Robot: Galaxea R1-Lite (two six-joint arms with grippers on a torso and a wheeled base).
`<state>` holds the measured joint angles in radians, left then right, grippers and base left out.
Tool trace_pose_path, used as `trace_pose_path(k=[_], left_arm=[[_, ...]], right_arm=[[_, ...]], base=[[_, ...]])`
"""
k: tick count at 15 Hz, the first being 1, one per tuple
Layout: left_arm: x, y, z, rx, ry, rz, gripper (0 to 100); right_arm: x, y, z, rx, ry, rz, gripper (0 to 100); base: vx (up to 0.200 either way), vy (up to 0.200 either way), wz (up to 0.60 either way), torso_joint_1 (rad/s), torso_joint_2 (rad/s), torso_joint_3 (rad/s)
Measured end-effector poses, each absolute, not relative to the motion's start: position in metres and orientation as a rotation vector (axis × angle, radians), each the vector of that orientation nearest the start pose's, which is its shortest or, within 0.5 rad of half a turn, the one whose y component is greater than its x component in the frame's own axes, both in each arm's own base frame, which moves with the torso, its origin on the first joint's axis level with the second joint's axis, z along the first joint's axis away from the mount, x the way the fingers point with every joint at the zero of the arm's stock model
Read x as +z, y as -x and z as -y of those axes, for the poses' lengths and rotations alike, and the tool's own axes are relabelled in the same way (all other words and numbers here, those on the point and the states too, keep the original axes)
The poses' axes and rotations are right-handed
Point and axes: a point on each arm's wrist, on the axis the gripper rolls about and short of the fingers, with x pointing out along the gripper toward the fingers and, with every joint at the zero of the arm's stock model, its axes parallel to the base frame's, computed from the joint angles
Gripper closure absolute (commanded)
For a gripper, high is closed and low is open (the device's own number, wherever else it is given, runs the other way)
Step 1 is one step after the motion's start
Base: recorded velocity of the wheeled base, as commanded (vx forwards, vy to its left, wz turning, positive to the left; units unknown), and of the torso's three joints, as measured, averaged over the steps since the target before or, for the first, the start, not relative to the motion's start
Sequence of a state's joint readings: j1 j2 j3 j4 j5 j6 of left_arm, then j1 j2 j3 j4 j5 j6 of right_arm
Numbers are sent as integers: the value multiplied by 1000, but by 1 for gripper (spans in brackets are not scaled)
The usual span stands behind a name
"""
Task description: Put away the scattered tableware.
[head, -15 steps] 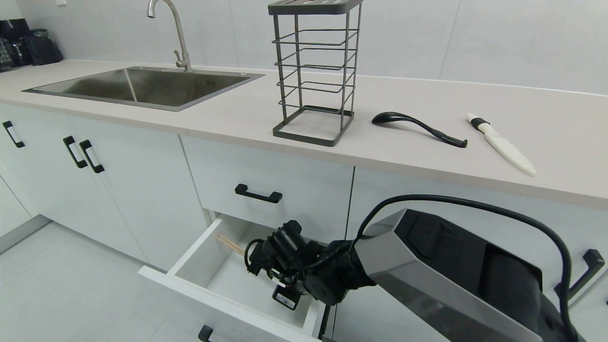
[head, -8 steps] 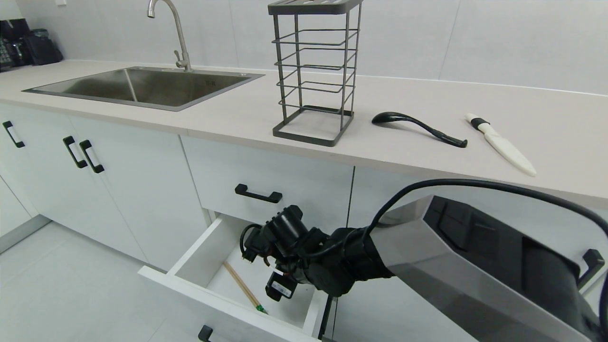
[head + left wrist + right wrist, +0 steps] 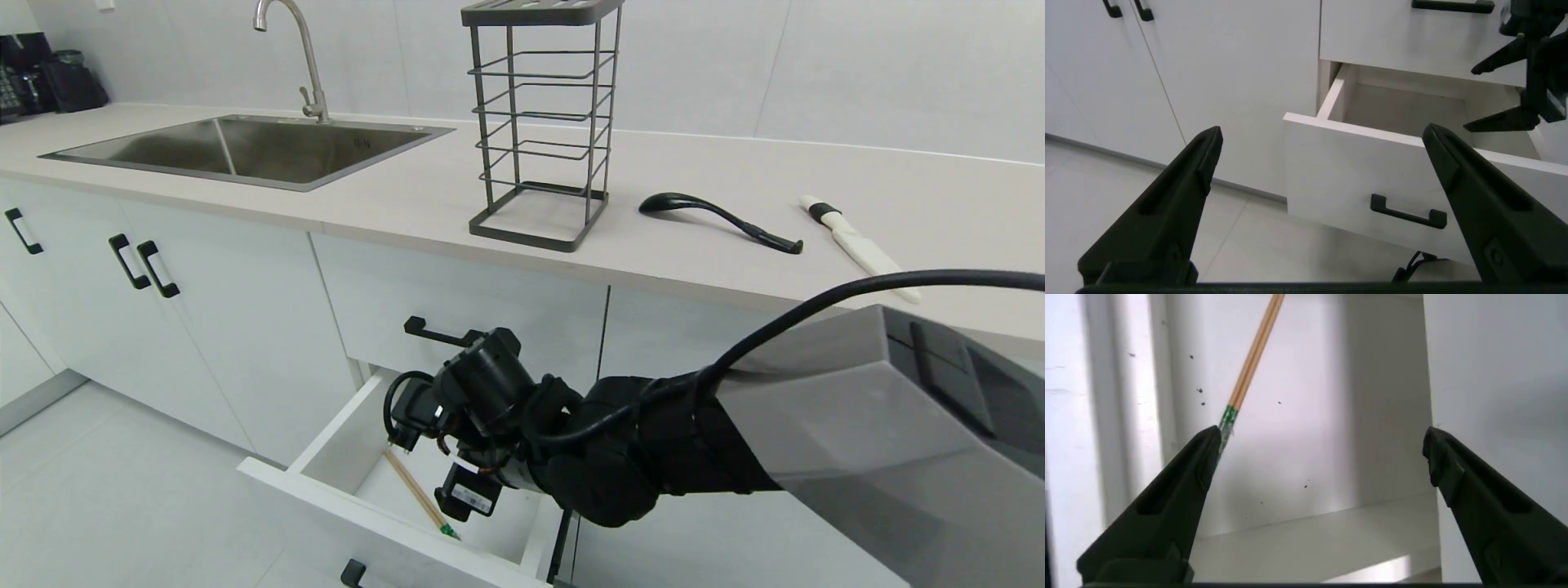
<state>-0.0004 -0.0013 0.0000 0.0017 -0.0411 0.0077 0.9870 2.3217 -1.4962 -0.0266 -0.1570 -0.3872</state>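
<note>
Below the counter [image 3: 735,163], the chopsticks [image 3: 416,492] now lie loose in the open drawer [image 3: 359,510]. The right fingers [image 3: 1184,498], released and empty, have lifted off them. The ladle [image 3: 669,202] and knife [image 3: 857,245] wait on the counter, and the left fingers [image 3: 1167,212] are spread, empty.

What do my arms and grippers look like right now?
The right arm has an angular grey shell, a black wrapped wrist and a thick black cable looping over it. A white label sits near its tip. The left gripper and right gripper have black tapered fingers.
</note>
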Motion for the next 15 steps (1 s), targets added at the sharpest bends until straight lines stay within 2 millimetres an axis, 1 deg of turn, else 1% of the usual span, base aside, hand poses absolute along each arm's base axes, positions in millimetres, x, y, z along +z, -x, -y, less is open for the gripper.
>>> trace_pose_path(k=[3,4,8,11,15], left_arm=[[75,23,1,-41,-8,0,0],[75,23,1,-41,-8,0,0],[75,23,1,-41,-8,-1,0],[75,23,1,-41,-7,-1,0],[75,23,1,-42,-8,1,0]], right_arm=[[71,-236,-358,924,808,-568,0],[69,-231,-352,924,809,-578,0],[70,-226,-344,924,795,-547,0],[71,-225,-344,925,795,-547,0],[72,-222,-346,934,794,-543,0]], base=[[0,0,0,0,0,0],[0,0,0,0,0,0],[0,0,0,16,-21,-5],[0,0,0,193,-92,-108],[0,0,0,237,-582,-217]])
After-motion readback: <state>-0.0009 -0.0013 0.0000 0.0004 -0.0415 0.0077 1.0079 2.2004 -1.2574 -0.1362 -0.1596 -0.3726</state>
